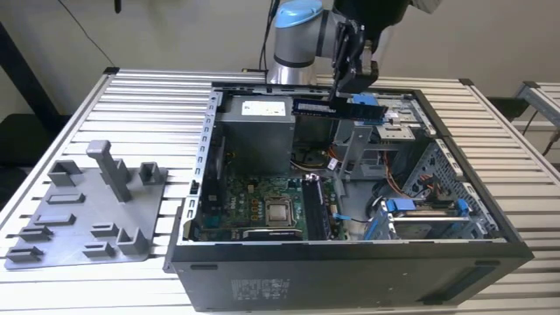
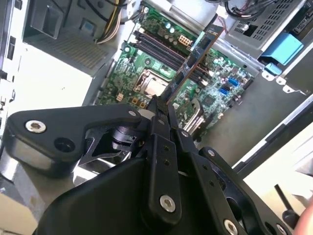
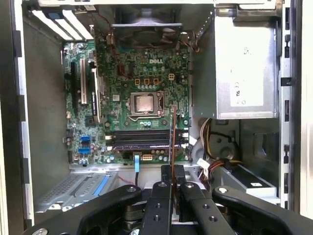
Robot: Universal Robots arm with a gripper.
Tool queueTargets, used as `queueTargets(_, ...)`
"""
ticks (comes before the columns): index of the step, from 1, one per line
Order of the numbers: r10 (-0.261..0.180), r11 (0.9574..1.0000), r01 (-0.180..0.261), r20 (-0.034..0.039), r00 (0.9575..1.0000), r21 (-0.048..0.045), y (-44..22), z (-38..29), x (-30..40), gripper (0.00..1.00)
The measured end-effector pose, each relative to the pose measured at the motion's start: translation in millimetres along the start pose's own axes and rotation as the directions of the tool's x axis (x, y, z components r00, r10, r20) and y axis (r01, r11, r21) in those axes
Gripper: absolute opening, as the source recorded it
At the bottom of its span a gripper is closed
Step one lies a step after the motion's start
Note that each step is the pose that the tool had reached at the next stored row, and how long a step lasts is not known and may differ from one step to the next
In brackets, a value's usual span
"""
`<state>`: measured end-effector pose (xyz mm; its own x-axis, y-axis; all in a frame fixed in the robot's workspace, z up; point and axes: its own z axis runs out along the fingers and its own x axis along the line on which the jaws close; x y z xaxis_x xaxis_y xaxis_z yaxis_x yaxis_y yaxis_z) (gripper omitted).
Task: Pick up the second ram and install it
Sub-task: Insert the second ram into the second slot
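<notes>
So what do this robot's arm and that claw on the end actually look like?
The arm is a silver-grey tube with a light blue cap on its joint, and a thin black cable runs alongside it. The gripper is matte black, with two narrow flat fingers on hinged linkage bars, fastened with shiny silver screws.

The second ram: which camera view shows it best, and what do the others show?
The exterior view: the second ram shows broadside, held by the gripper above the open case. The second wrist view shows it slanted; the first wrist view, edge-on.
</notes>
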<state>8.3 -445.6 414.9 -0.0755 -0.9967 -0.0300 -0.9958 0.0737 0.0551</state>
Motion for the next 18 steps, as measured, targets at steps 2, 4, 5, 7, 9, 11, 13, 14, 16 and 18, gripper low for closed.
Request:
queueTargets(2,0.025,0.9997,-0.025,0.0014,0.9997,0.0007,0.0,0.0,0.0,0.13)
queueTargets(4,0.046,0.9989,-0.046,0.0025,0.9989,0.0013,0.0,0.0,0.0,0.13)
queueTargets(5,0.056,0.9984,-0.056,0.0031,0.9984,0.0016,0.0,0.0,0.0,0.13)
queueTargets(7,0.080,0.9968,-0.080,0.0045,0.9968,0.0022,0.0,0.0,0.0,0.13)
queueTargets(9,0.105,0.9945,-0.105,0.0059,0.9944,0.0029,0.0,0.0,0.0,0.13)
queueTargets(11,0.133,0.9911,-0.133,0.0075,0.9910,0.0035,0.0,0.0,0.0,0.13)
queueTargets(13,0.170,0.9854,-0.170,0.0098,0.9853,0.0043,0.0,0.1,0.0,0.13)
queueTargets(14,0.184,0.9828,-0.184,0.0107,0.9828,0.0046,0.0,0.1,0.0,0.13)
queueTargets(16,0.213,0.9771,-0.213,0.0125,0.9770,0.0051,0.0,0.2,0.0,0.13)
queueTargets(18,0.241,0.9705,-0.241,0.0141,0.9705,0.0056,0.0,0.3,0.0,0.13)
